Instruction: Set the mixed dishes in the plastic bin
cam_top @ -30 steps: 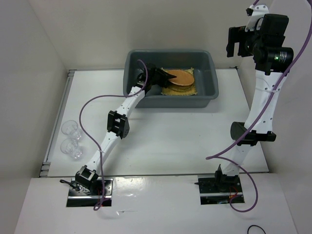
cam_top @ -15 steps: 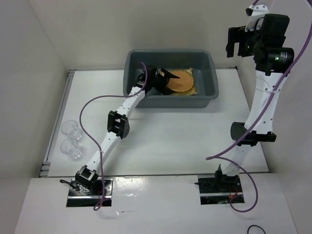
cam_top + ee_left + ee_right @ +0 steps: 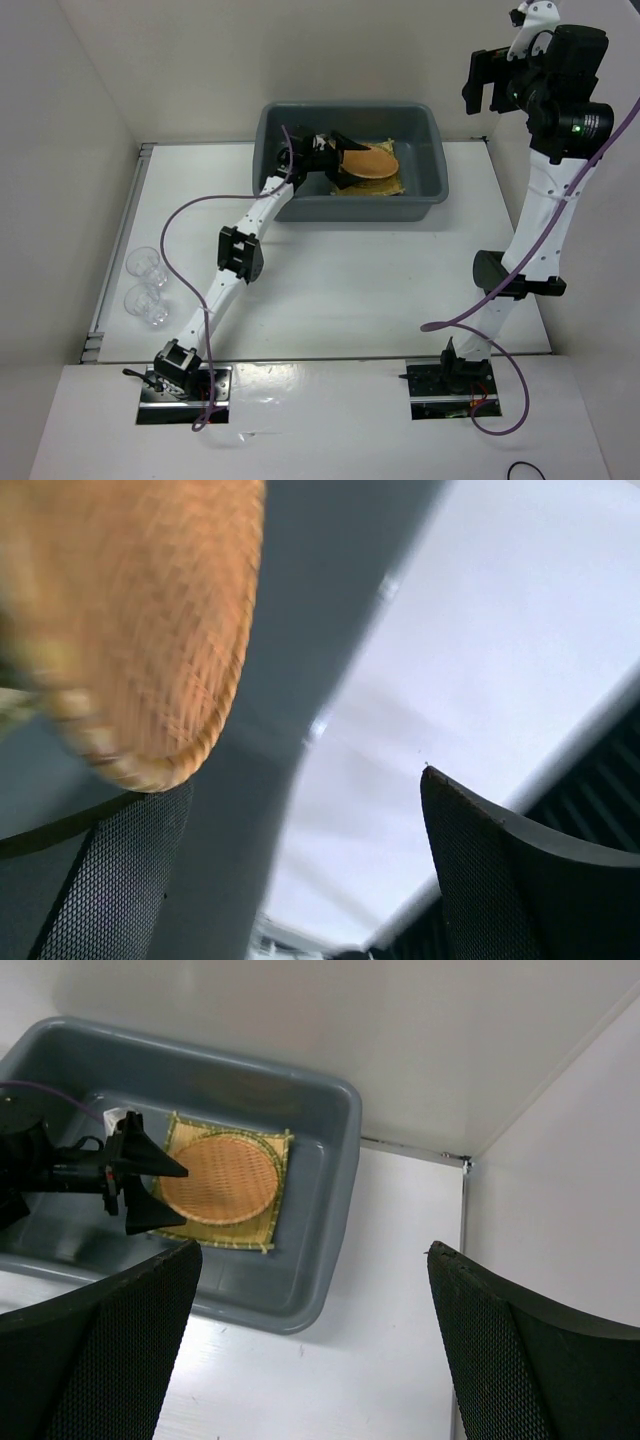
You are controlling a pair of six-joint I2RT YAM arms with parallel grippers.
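The plastic bin (image 3: pixel 360 208) stands at the back middle of the table. Inside it a square tan mat (image 3: pixel 273 1222) lies flat, and the orange-brown round plate (image 3: pixel 372 163) (image 3: pixel 218 1177) rests on top of it. My left gripper (image 3: pixel 343 164) (image 3: pixel 176 1200) is inside the bin at the plate's left edge, open and holding nothing. In the left wrist view the plate (image 3: pixel 130 610) fills the upper left, just past the left gripper (image 3: pixel 305 780). My right gripper (image 3: pixel 484 92) (image 3: pixel 311 1250) hangs open high above the bin's right end. Two clear cups (image 3: pixel 146 263) (image 3: pixel 150 303) stand at the table's left edge.
White walls close in the table on the left, back and right. A metal strip (image 3: pixel 120 245) runs along the left edge beside the cups. The left arm (image 3: pixel 240 255) stretches diagonally from its base to the bin.
My left gripper has opened and let go of the plate, which is still tilted on the mat. The right arm has shifted slightly up and to the right.
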